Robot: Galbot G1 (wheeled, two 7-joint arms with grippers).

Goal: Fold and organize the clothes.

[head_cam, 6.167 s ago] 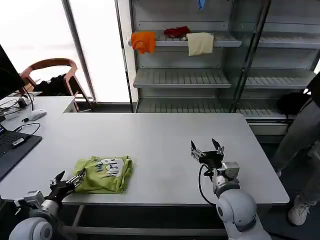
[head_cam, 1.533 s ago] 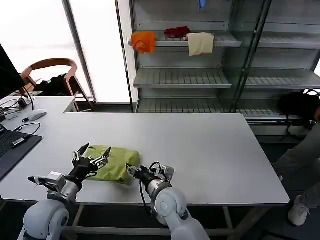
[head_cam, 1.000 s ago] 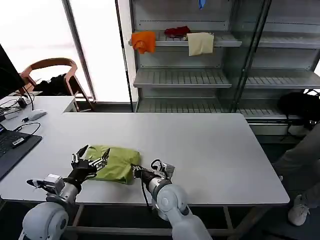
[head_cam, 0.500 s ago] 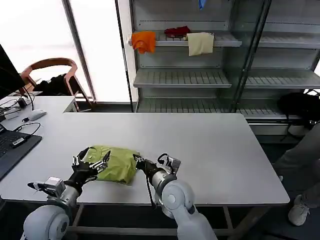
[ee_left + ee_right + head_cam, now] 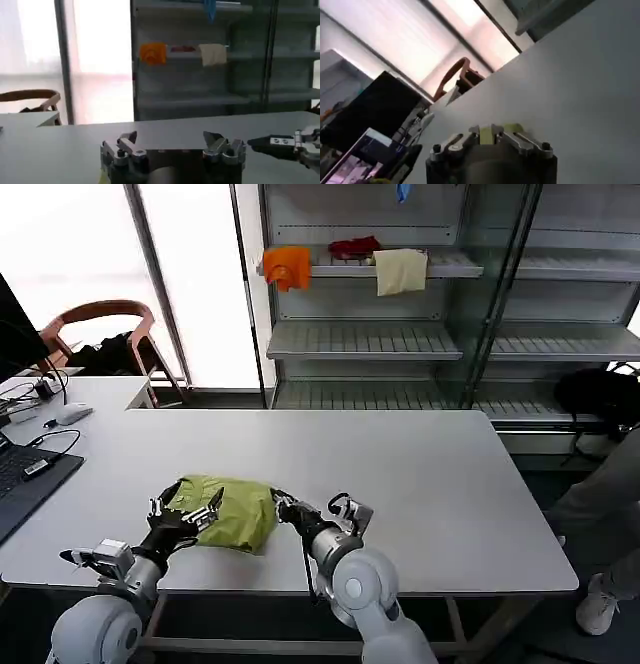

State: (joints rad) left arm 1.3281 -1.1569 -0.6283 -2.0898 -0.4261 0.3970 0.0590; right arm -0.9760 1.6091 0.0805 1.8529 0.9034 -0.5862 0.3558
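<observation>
Since the folded T-shirt [image 5: 225,509] lies between our grippers, we bracket it: left gripper [image 5: 186,515] spread wide at one edge, right gripper [image 5: 281,506] pinching the other to shift it.

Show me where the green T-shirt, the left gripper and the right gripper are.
green T-shirt [image 5: 232,506], head view, middle of the folded bundle.
left gripper [image 5: 186,509], head view, midway between its open fingertips at the shirt's left edge.
right gripper [image 5: 282,506], head view, fingertips at the shirt's right edge.
</observation>
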